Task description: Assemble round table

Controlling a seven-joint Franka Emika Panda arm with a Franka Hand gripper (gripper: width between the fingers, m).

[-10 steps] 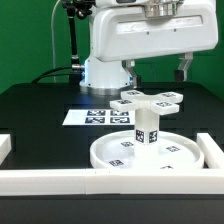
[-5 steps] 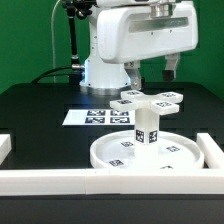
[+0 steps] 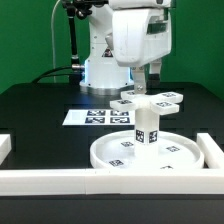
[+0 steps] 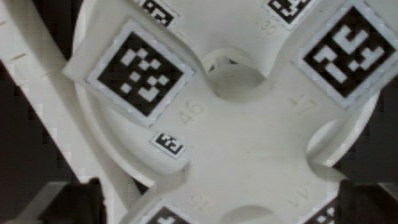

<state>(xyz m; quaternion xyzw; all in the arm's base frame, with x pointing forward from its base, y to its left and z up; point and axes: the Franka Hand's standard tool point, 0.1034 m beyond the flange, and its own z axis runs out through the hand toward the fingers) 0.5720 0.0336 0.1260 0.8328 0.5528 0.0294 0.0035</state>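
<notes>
The large rimmed round disc [image 3: 112, 158] lies flat near the front bar. The short leg [image 3: 146, 126] stands upright on it, with the cross-shaped foot piece [image 3: 151, 98] on top. My gripper [image 3: 148, 76] hangs just above the foot piece, fingers pointing down and clear of it. In the wrist view the foot piece [image 4: 231, 110] fills the picture with its tags. The dark fingertips [image 4: 75, 200] show far apart on either side of it. The gripper [image 4: 214, 205] is open and empty.
The marker board [image 3: 92, 116] lies flat behind the disc on the black table. Long white border bars run along the front [image 3: 60, 180] and at the exterior view's right [image 3: 212, 150] and left [image 3: 4, 148]. The arm's base [image 3: 100, 70] stands behind.
The hand has turned about an eighth of a turn on its wrist and shifted toward the exterior view's left. Its fingers now hang over the foot piece. The furniture parts have not moved.
</notes>
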